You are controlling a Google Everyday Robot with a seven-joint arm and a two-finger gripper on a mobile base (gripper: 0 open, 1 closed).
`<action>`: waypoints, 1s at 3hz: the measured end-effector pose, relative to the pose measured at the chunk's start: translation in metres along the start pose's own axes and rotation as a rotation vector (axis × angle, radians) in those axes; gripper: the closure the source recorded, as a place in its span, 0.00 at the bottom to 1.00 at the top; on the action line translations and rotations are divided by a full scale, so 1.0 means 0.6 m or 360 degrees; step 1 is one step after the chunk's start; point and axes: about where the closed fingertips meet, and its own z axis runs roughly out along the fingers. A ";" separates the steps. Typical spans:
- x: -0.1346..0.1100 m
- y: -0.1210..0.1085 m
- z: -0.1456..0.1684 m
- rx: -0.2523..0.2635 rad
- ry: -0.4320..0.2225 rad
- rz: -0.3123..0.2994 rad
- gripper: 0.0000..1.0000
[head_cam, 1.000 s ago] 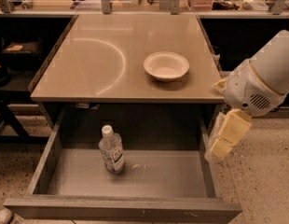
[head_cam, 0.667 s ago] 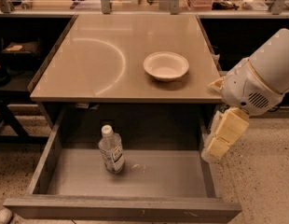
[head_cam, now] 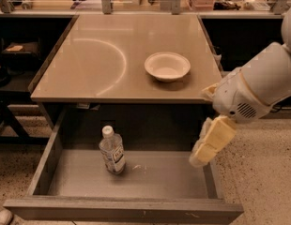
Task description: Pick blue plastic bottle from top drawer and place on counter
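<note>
One blue plastic bottle (head_cam: 112, 151), one white bowl (head_cam: 167, 66), one top drawer (head_cam: 136, 209), one counter (head_cam: 89, 64), one gripper (head_cam: 202, 154) at four o'clock

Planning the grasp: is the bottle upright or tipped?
Upright: blue plastic bottle stands cap-up on the top drawer floor; the gripper hangs over the drawer's right wall.

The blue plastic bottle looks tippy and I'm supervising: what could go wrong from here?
The gripper hangs over the top drawer's right wall, far from the blue plastic bottle. It could clip that wall going in. The bottle stands upright, so a sideways nudge may topple it.
</note>
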 end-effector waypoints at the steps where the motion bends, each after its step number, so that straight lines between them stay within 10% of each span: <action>1: -0.020 0.008 0.061 0.0096 -0.0064 0.0031 0.00; 3: -0.037 0.005 0.102 0.0175 -0.0108 0.0026 0.00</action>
